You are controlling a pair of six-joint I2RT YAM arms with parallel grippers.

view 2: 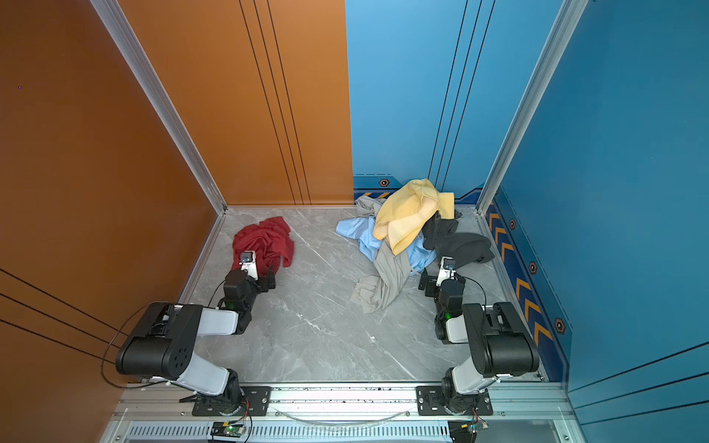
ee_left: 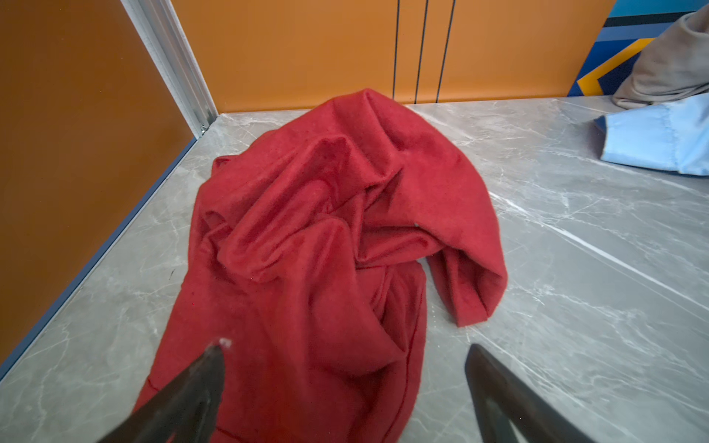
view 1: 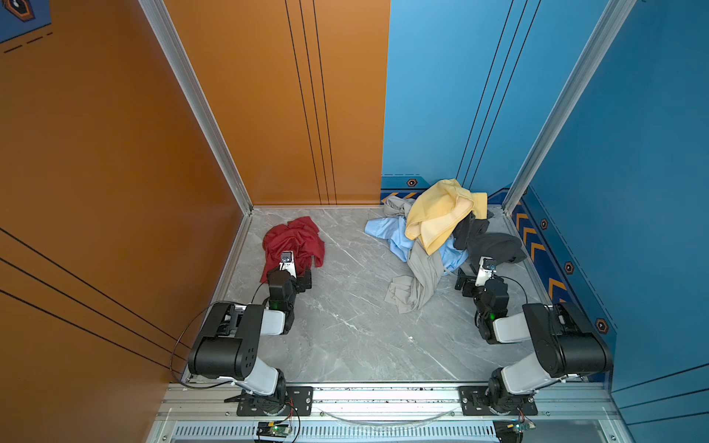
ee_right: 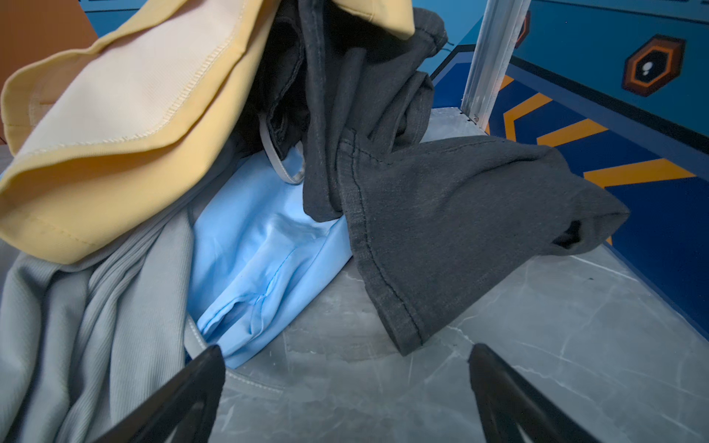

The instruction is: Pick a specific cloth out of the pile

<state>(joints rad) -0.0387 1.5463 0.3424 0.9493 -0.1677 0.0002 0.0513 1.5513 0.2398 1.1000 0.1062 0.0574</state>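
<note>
Deep-red cloth, thin and limp, should pinch at a raised fold; left gripper and right gripper gape empty.

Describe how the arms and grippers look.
Left arm and right arm: bulky black joint housings, pale grey links, black base plates, a green light near each wrist. A thin black cable loops off the left. Fingers are black, tapering, with triangular cut-outs.

Orange wall, blue wall, marble floor
</note>
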